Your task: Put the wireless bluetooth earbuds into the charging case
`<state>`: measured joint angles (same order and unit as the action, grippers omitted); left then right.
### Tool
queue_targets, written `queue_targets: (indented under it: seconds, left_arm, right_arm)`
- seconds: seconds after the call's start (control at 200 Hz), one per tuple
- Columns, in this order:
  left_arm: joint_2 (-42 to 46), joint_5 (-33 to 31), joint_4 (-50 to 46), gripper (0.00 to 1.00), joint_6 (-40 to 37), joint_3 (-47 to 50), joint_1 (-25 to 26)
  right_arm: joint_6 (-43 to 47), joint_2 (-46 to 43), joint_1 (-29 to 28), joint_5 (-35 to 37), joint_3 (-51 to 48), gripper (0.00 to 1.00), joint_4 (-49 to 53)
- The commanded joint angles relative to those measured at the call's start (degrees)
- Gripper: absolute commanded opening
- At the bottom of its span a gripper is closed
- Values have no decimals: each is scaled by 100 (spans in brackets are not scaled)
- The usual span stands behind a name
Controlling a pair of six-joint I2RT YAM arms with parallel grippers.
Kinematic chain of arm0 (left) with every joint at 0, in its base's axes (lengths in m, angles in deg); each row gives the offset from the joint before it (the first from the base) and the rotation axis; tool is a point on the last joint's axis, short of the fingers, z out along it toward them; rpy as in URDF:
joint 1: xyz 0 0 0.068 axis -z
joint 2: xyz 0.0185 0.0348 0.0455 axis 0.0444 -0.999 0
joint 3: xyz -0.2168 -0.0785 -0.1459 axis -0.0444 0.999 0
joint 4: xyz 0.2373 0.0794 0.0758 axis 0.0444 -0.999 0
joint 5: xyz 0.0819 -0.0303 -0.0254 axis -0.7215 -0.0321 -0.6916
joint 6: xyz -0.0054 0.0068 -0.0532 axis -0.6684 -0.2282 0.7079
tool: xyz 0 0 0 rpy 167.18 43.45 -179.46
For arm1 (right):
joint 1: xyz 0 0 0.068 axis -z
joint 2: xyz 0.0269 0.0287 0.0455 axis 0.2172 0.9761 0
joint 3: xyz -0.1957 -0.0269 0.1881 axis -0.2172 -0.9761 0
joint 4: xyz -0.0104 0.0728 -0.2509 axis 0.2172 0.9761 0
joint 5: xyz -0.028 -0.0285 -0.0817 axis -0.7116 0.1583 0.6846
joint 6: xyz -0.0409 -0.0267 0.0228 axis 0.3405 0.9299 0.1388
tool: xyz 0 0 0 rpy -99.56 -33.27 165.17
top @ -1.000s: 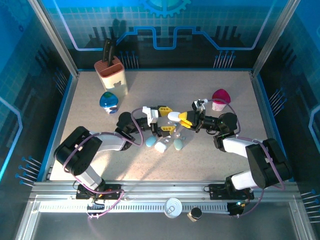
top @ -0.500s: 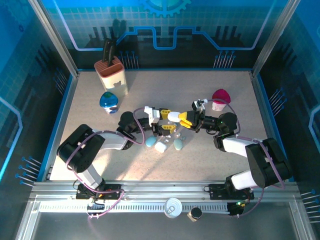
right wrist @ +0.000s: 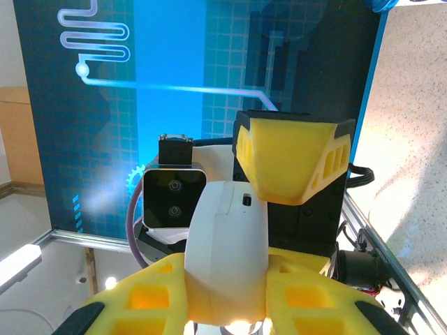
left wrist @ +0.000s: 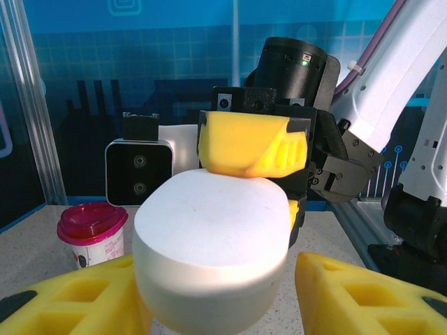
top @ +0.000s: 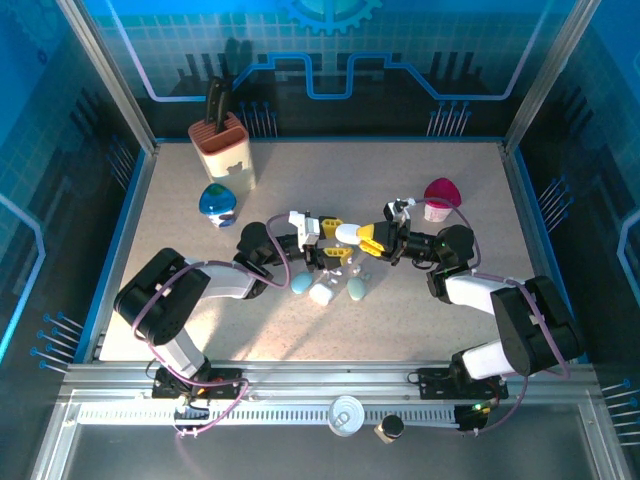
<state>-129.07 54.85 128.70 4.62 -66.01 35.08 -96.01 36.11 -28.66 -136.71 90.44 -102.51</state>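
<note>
Against a second earlier, we saw the left gripper [top: 335, 240] had edged toward the middle and its jaws had narrowed, while the right gripper [top: 362, 237] and the charging case [top: 347, 233] had stayed put. Nearest us, the front strip of the table [top: 300, 335] lay bare. Three pebble cases [top: 321, 292] sat just below the grippers, with tiny pale bits [top: 360, 269] beside them, too small for us to call earbuds. Above those, the right jaws were clamped on the charging case. The left jaws stood apart on either side of it, a sliver of gap showing at one finger [left wrist: 370, 296]. The case looked white, smooth and rounded. Farther back stood a pink-lidded cup [top: 438, 197], a blue egg-shaped thing [top: 217, 202] and a knife block [top: 222, 145], all well apart from the grippers.
</note>
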Motion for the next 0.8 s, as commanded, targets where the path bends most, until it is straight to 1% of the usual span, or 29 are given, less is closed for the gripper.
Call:
queue_targets:
  seconds: [0.0,0.06,0.17,0.31,0.385,0.475,0.54,0.62,0.66,0.695,0.7,0.705,0.755,0.795]
  left_arm:
    - [30,206,160,52,73,-104,36]
    - [32,206,159,51,71,-99,40]
    - [11,219,159,46,74,-97,40]
    - [8,215,160,45,96,-77,32]
    - [-1,211,164,41,94,-74,31]
    - [-6,211,159,40,101,-64,34]
    - [-1,209,159,39,111,-55,37]
    - [-9,178,158,38,118,-30,28]
    - [-18,152,155,38,159,-28,29]
    - [-37,149,152,38,183,-18,25]
    - [-37,149,155,38,185,-15,25]
    - [-41,145,153,38,182,-13,25]
    - [-45,133,151,39,164,21,24]
    - [-54,111,153,39,142,60,20]
  right_arm:
    - [89,48,-49,-1,-55,9,-214]
    - [103,53,-41,2,-71,9,-206]
    - [150,60,-47,-8,-82,9,-150]
    - [260,36,-49,5,-112,9,11]
    - [328,5,-48,21,-114,9,91]
    - [474,-45,-49,5,-117,9,345]
    - [654,-130,-47,-13,-107,12,665]
    - [927,-284,-43,36,-90,24,1072]
    - [1105,-375,-31,35,-69,35,1361]
    - [1293,-491,-2,49,-41,48,1636]
    - [1360,-525,7,55,-25,51,1703]
    - [1360,-525,7,55,-25,51,1703]
    - [1719,-720,114,29,29,65,2188]
    - [1921,-870,206,23,78,71,2494]
